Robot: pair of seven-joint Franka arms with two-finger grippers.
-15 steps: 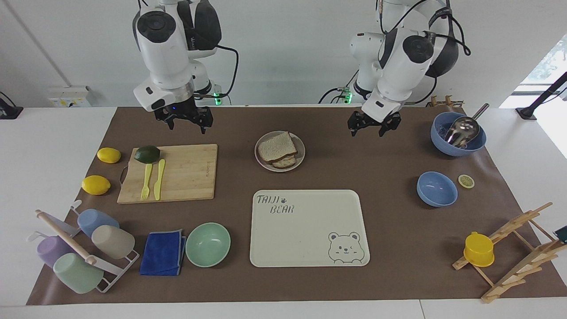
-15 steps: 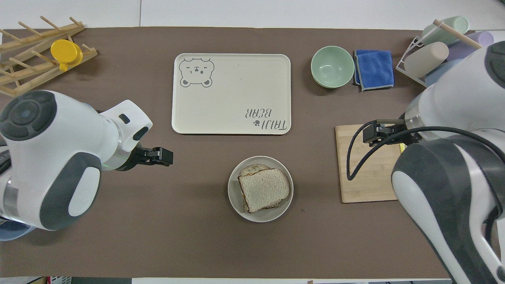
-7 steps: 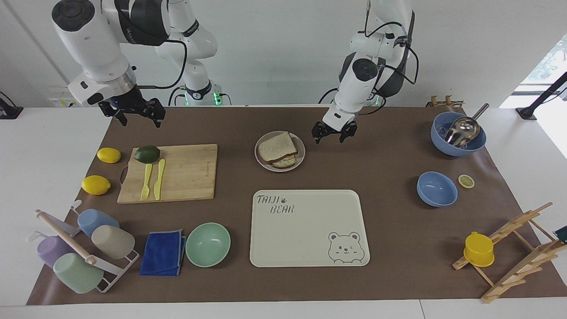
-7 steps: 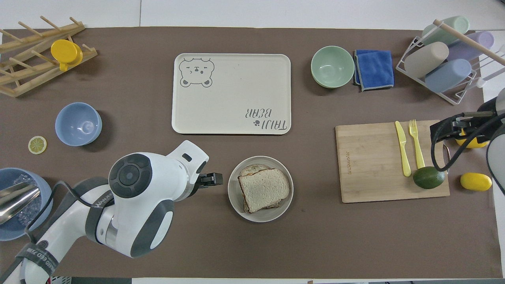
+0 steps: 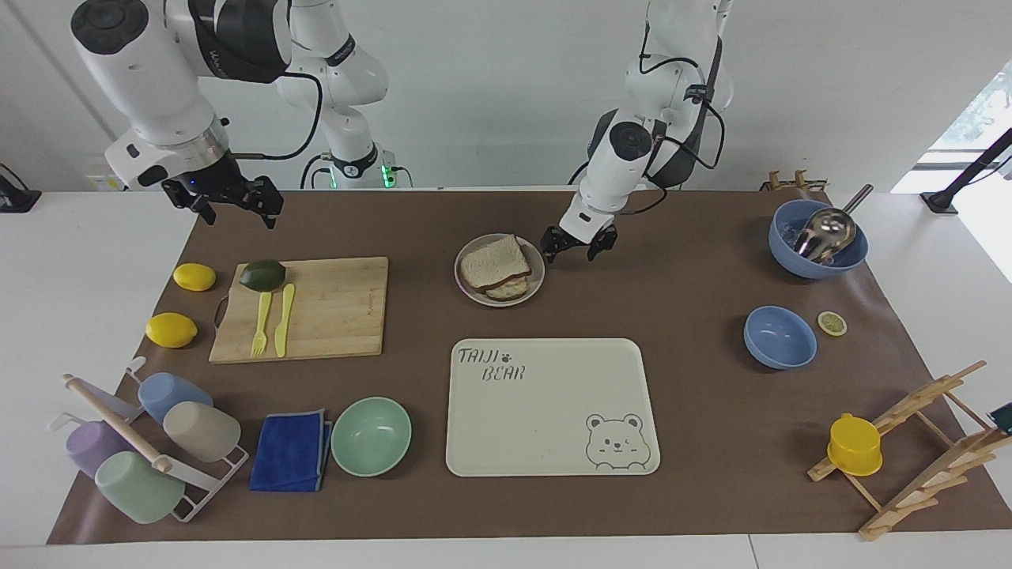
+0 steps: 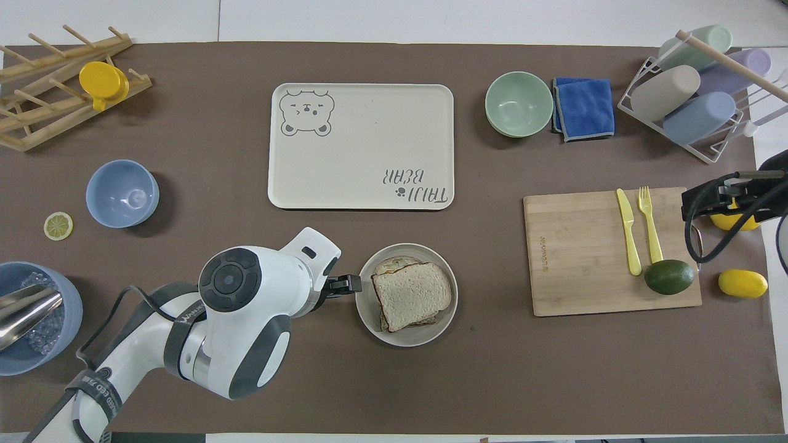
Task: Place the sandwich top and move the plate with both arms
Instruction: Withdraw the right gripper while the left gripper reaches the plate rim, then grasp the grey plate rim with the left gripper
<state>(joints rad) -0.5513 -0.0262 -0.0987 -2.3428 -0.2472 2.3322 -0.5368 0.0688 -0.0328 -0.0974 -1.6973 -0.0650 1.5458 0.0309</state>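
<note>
The sandwich top [image 5: 492, 262] [image 6: 411, 295], a square brown bread slice, lies on an egg toast [image 6: 394, 264] on the round beige plate [image 5: 500, 303] [image 6: 406, 339]. My left gripper [image 5: 569, 251] [image 6: 351, 284] is open and empty. It hangs low beside the plate's rim, toward the left arm's end of the table. I cannot tell whether it touches the rim. My right gripper [image 5: 231, 207] [image 6: 702, 200] is open and empty. It is raised over the mat's edge at the right arm's end, by the cutting board and lemons.
A cream bear tray [image 5: 553, 407] lies farther from the robots than the plate. A cutting board [image 5: 332, 308] holds an avocado [image 5: 262, 274], a yellow fork and a knife. A mint bowl [image 5: 371, 435], blue bowls [image 5: 779, 337], lemons, a cup rack and a wooden rack line the edges.
The left gripper has come down and across to the plate's rim. The right arm has swung away from over the cutting board to the table's right-arm end. The sandwich has not moved.
</note>
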